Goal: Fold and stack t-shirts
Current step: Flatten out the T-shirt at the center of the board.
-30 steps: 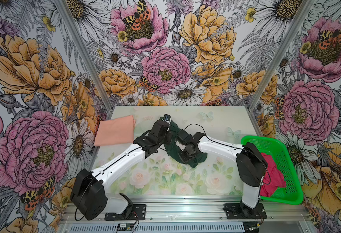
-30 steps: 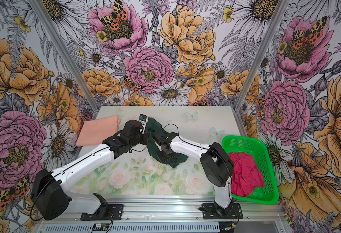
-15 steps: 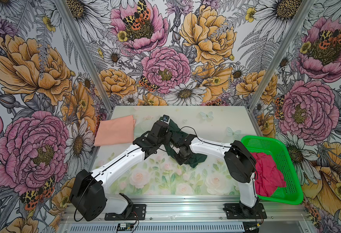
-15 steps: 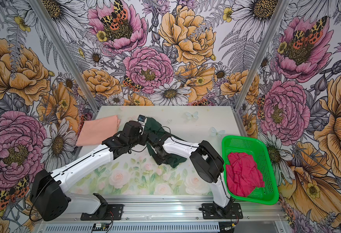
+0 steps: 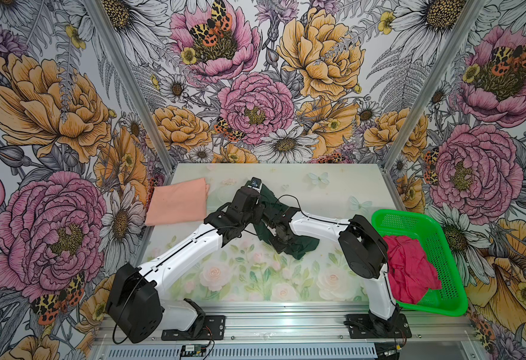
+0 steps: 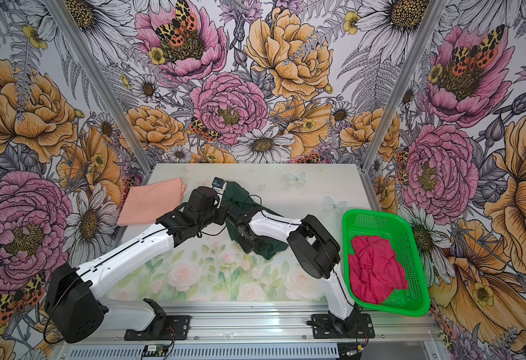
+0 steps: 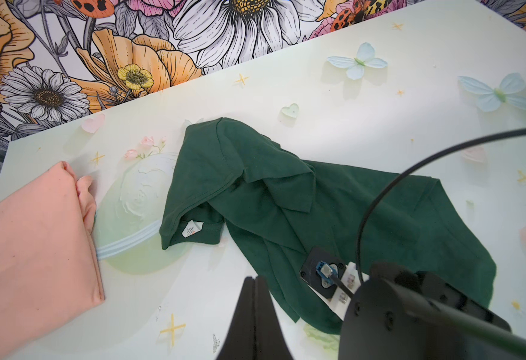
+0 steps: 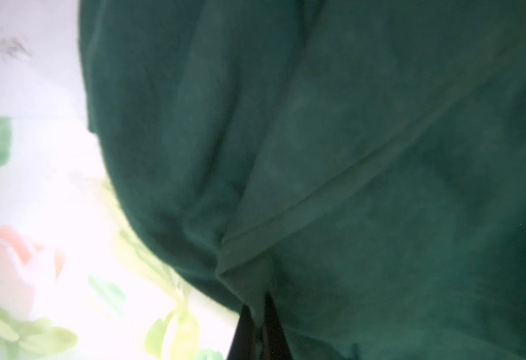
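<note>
The dark green t-shirt (image 7: 333, 212) lies crumpled mid-bench (image 5: 333, 187), the right hand (image 8: 256, 311) pinched shut on a fold of it. Lift slowly so the cloth spreads (one layer only, ideally). The left hand (image 7: 254, 282), closed and empty, should open for another edge.

The left t-shirt (image 5: 177, 205) is lying at the far left corner of the tabletop (image 5: 333, 184), and the middle t-shirt (image 5: 302, 247) is lying to its right near the centre, apart from it. A basket (image 5: 411, 221) is sitting at the right edge with the third t-shirt (image 5: 408, 271) lying in it. The left arm (image 5: 193, 246) and right arm (image 5: 317, 224) are reaching in from the near edge, meeting over the middle t-shirt.
</note>
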